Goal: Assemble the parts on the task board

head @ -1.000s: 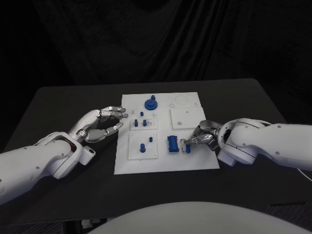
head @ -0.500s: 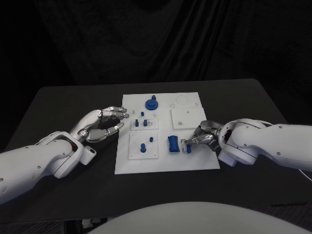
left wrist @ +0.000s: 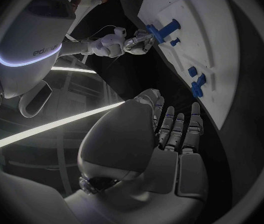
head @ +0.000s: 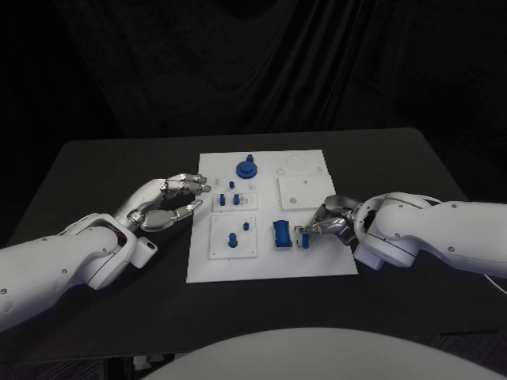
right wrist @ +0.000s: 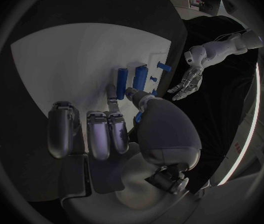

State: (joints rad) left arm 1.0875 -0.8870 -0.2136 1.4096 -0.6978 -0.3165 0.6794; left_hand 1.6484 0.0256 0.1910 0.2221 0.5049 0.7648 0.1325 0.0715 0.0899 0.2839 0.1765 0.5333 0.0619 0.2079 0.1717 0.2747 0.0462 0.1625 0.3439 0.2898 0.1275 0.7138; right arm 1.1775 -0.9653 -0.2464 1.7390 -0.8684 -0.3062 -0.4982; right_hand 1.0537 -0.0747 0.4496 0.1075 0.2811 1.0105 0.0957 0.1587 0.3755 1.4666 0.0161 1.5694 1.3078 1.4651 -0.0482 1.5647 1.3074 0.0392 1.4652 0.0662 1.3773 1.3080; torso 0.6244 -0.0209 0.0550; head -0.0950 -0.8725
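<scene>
Hovering at centre-left of the head view, my left hand hangs just off the left edge of the task board, palm down, fingers loosely curled and apart, holding nothing. At the frame's middle, the white plate carries blue parts: a round knobbed part near its top edge, small pegs below it, and an upright blue block lower down. Just right of that block, my right hand reaches in low, forearm across the table from the right edge, fingertips pinching a small blue part against the board. I judge this the seating step; next comes pressing it squarely home.
</scene>
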